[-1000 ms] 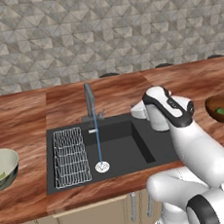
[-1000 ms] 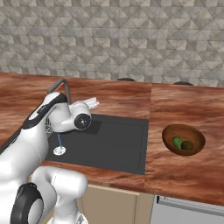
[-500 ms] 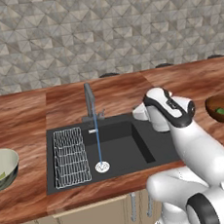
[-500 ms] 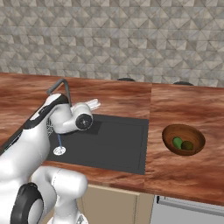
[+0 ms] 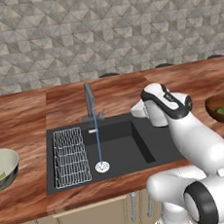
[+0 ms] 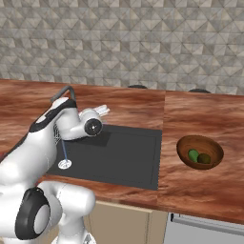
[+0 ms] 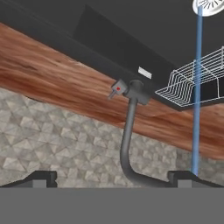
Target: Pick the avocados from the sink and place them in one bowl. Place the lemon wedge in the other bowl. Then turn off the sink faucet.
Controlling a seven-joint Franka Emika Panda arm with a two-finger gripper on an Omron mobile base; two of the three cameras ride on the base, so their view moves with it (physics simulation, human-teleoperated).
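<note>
**Fruit's sorted, now it's all about that little faucet lever**

Both avocados (image 6: 198, 157) sit in the brown wooden bowl (image 6: 185, 143) on the countertop right of the sink (image 5: 152, 151), one bright green, one darker olive, touching each other. The pale glossy bowl (image 5: 11, 161) is way over at the left end of the counter; there's something yellowish in it, probably the lemon wedge, but it's too small to be sure. So I'd say what's left is the water.

And the water is running: a thin blue stream (image 5: 97, 137) drops straight from the spout onto the round silver drain (image 5: 102, 167). The white wire rack (image 5: 69, 156) fills the left part of the matte dark grey basin.

The gripper (image 6: 101, 111) is spread wide, holding nothing, hovering over the back edge of the sink and pointing toward the faucet (image 5: 89, 99). In the hand view, which is rolled upside down, the slim grey spout (image 7: 127, 144) runs lengthwise between the two dark fingertips (image 7: 43, 177), and the stubby side lever (image 7: 117, 90) with its red dot sits at the base, off to one side of the pipe's axis, further out than the fingers. So the lever lies ahead along the spout and a bit sideways. My guess: reach forward and nudge it.
</note>
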